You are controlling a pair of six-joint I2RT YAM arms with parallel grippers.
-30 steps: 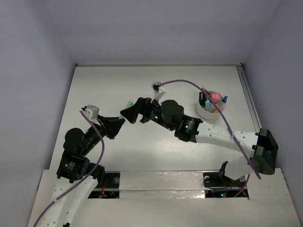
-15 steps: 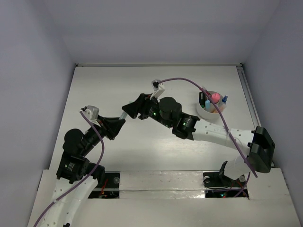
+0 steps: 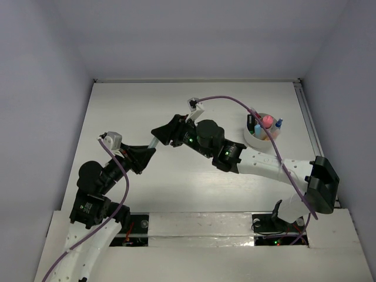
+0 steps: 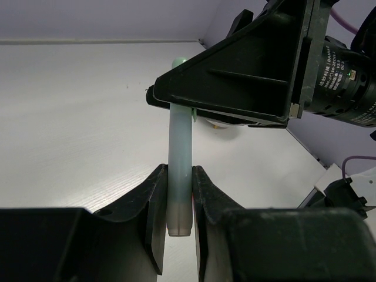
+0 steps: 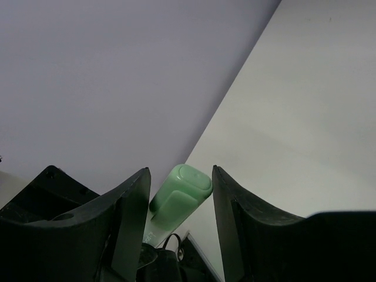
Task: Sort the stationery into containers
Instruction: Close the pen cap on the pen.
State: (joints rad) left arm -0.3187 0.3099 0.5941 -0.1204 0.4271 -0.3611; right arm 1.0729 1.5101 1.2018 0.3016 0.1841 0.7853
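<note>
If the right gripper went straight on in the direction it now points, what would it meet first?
The green marker, whose capped end sits between the right gripper's jaws. Further on, probably the left gripper, which holds the marker's other end; the depth is unclear.

Marker top: pale green plastic marker, cap end showing above black right gripper in left wrist view.
Marker barrel: hidden below cap in right wrist view.
Cup contents: small round whitish cup, items too small to name.
</note>
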